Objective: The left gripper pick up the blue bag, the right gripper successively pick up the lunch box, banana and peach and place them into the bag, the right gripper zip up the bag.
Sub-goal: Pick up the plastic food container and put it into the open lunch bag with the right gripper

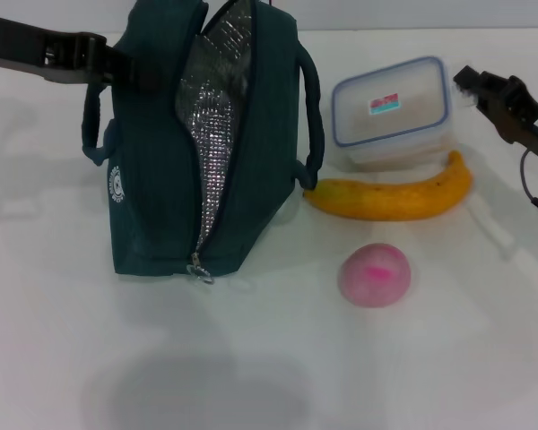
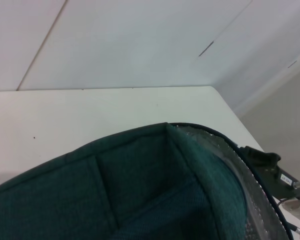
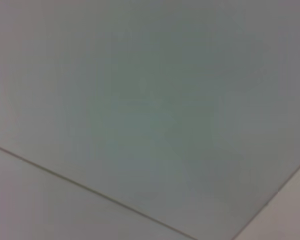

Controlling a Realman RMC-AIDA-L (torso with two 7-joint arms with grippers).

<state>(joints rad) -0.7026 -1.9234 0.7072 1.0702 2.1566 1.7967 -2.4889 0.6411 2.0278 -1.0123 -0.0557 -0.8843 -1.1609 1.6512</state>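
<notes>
left claw point(image 1: 117, 63) in front of bag point(image 1: 161, 197); right claw point(image 1: 473, 85) cropped.

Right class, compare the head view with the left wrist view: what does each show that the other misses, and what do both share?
Only the head view shows the lunch box, the banana, the peach, the bag's zipper pull and the left claw at the bag's handle. Only the left wrist view shows much of the wall behind the table. Both share the blue bag with its silver lining, the white table and the right claw.
</notes>
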